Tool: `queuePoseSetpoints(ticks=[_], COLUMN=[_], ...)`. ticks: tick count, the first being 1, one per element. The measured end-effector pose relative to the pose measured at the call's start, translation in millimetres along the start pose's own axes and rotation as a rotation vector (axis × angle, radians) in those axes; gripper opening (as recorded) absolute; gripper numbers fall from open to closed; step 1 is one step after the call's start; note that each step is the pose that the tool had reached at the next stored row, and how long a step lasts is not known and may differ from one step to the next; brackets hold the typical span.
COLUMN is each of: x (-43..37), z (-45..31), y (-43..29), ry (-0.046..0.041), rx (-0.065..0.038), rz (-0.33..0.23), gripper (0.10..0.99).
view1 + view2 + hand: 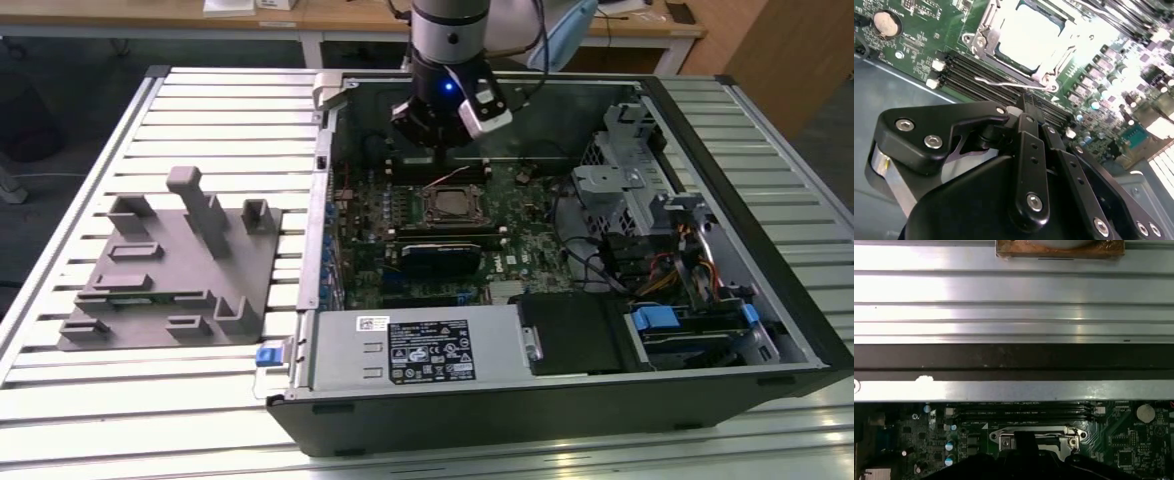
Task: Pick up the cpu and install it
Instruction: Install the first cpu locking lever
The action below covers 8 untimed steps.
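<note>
The cpu [1029, 35] already sits in its socket, while the gripper [1026, 102], fingers closed and empty, hovers above.

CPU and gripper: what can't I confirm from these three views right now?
- CPU: glare washes it out in the second wrist view, so whether it is fully seated cannot be told.
- Socket: in the first wrist view the black gripper body covers its lower part.
- Gripper: in the exterior view the fingertips are too small to judge.
</note>
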State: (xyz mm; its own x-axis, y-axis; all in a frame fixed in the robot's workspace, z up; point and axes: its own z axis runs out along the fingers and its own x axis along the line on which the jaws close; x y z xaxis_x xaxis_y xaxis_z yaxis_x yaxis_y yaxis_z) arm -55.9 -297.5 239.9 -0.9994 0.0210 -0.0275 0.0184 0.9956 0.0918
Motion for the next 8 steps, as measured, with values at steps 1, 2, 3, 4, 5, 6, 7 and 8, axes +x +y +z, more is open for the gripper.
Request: queuePoseSetpoints(ticks=[1,2,3,4,5,6,7,8], x=[-0.5,-0.4,-0.4,-0.5,-1.1,-1.8,-2.5,-3.4], z=[1.4,2.6,3.6,4.7,5.6,6.5,7.5,8.4], y=[-0.1,-0.2,-0.3,-0.3,0.2,0.9,1.2,1.7], ry=[0.0007,0.0024,0.0037,0.0044,0.0047,0.0048,0.0047,0.0047], rx=[0.000,-0.001,-0.001,-0.001,-0.001,-0.001,-0.002,-0.001], rz=[-0.008,-0.026,-0.042,-0.053,-0.055,-0.055,-0.055,-0.055], gripper=[0.106,0.106,0.106,0.106,0.106,0.106,0.106,0.106])
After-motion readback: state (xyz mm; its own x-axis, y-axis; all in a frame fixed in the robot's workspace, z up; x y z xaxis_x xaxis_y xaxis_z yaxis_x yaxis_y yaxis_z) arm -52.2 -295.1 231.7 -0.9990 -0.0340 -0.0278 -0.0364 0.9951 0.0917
